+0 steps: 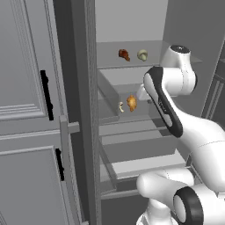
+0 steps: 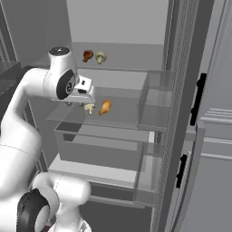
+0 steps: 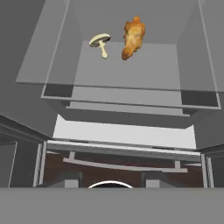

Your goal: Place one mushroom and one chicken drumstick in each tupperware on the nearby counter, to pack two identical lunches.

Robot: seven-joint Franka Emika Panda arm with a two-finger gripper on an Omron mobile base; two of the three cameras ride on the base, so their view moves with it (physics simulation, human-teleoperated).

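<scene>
Jaws of the white arm's two-finger gripper [image 2: 89,100]: how they stand cannot be told. Just beyond, on the middle clear fridge shelf [image 3: 131,78], a pale capped mushroom [image 3: 100,42] lies beside an orange-brown chicken drumstick [image 3: 133,36]. Farther up, a darker drumstick [image 2: 88,55] and second mushroom [image 2: 100,57].

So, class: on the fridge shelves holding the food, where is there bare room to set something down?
Upper shelf: bare right of the dark drumstick and mushroom, which crowd its left. Lower shelf: back part bare; its mushroom and golden drumstick sit close together toward the front.
</scene>
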